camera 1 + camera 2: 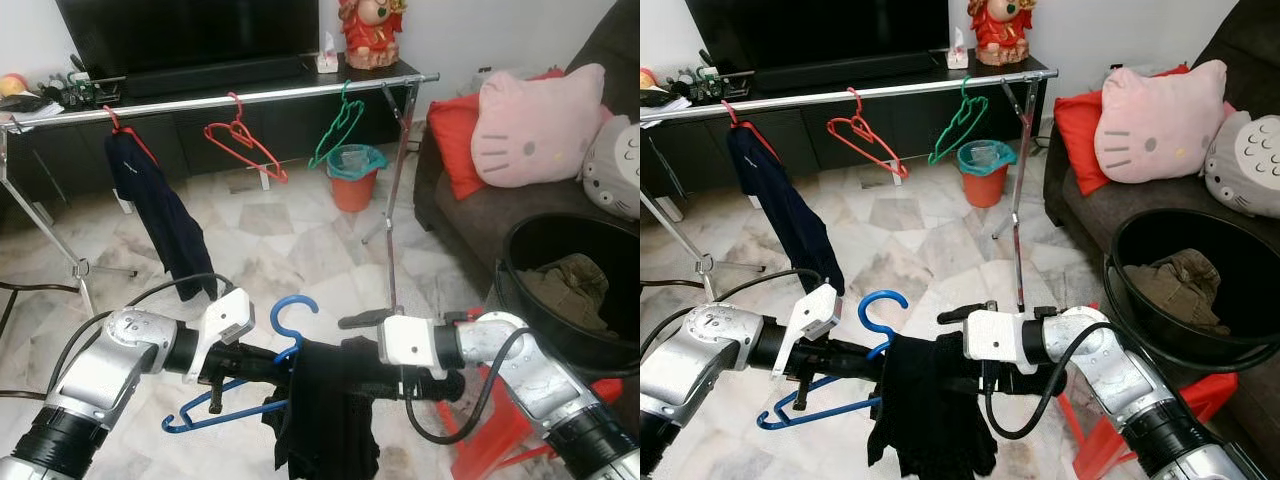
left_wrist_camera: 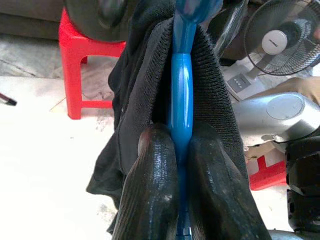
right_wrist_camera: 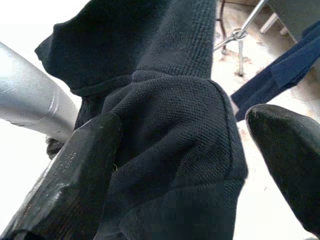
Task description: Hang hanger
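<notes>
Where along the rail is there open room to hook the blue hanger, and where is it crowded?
The rail is bare between the navy garment's red hanger and the empty red hanger, and between that one and the green hanger. It is crowded at the right end post. The left end effector pinches the blue hanger carrying the black garment.

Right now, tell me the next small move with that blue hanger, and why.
Probably lift the blue hanger toward the rail. The left gripper is shut on it, the black garment is draped over it, and the open right gripper has a finger each side of the cloth.
</notes>
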Tool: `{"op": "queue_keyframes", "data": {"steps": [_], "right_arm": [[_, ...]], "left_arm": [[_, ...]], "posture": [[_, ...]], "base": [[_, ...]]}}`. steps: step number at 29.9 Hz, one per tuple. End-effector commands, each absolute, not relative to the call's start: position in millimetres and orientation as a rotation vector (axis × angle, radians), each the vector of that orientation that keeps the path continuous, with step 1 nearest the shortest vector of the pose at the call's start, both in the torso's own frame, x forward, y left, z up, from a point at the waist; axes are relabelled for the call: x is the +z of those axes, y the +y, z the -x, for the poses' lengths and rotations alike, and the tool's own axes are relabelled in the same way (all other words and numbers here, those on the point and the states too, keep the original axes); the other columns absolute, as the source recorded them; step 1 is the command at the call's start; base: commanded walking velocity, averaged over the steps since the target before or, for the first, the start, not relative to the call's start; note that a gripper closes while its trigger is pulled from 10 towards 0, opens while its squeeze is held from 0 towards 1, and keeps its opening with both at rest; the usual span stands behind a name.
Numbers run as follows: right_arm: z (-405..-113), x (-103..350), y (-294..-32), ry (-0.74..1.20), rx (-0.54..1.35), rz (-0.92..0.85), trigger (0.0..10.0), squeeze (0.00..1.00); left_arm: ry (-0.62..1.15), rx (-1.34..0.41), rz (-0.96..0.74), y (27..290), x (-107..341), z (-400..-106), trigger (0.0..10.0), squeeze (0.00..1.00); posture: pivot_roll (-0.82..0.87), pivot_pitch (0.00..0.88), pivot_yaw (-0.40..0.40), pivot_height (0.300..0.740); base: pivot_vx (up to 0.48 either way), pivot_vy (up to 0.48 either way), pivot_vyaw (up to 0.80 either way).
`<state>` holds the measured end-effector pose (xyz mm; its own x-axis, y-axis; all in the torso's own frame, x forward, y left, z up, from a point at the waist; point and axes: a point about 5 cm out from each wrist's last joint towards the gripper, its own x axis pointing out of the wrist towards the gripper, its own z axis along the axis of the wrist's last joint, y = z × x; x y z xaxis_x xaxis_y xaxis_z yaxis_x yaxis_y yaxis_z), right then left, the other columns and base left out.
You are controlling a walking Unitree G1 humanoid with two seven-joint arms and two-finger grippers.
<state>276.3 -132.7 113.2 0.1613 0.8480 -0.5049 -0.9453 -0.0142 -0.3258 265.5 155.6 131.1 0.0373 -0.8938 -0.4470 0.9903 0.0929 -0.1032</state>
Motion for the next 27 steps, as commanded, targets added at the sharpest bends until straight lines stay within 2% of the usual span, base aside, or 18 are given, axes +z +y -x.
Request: {"op": "queue_keyframes", "data": {"steps": [1,4,5,6,7,27], "right_arm": [[-276.8,112.5,-129.5,0.18,1.458,0.704,10.0,0.0],[-277.0,110.8,-129.6,0.182,1.463,0.696,10.0,0.0],[-276.8,110.5,-129.6,0.186,1.467,0.693,9.2,0.0],[-276.4,110.2,-129.9,0.193,1.475,0.688,4.2,0.0],[-276.4,110.0,-130.6,0.199,1.476,0.682,0.0,0.0],[-279.4,107.1,-130.2,0.233,1.48,0.678,0.0,0.0]], "left_arm": [[0.384,-1.51,-0.307,149.7,144.2,-266.9,10.0,0.0],[0.384,-1.511,-0.309,149.3,144.5,-267.4,10.0,0.0],[0.383,-1.512,-0.309,149.2,144.5,-267.6,10.0,0.0],[0.383,-1.513,-0.309,148.8,144.6,-267.7,10.0,0.0],[0.383,-1.515,-0.309,148.5,144.7,-267.8,10.0,0.0],[0.359,-1.529,-0.312,143.6,148.9,-271.9,10.0,0.0]], "posture": [[0.0,0.0,0.014,0.74],[0.0,0.0,0.015,0.74],[0.0,0.0,0.015,0.74],[0.0,0.0,0.015,0.74],[0.0,0.0,0.015,0.74],[0.01,0.0,0.018,0.74]], "base": [[0.0,0.0,0.0],[0.0,0.0,0.0],[0.0,0.0,0.0],[0.0,0.0,0.0],[0.0,0.0,0.0],[0.0,0.0,0.0]]}}
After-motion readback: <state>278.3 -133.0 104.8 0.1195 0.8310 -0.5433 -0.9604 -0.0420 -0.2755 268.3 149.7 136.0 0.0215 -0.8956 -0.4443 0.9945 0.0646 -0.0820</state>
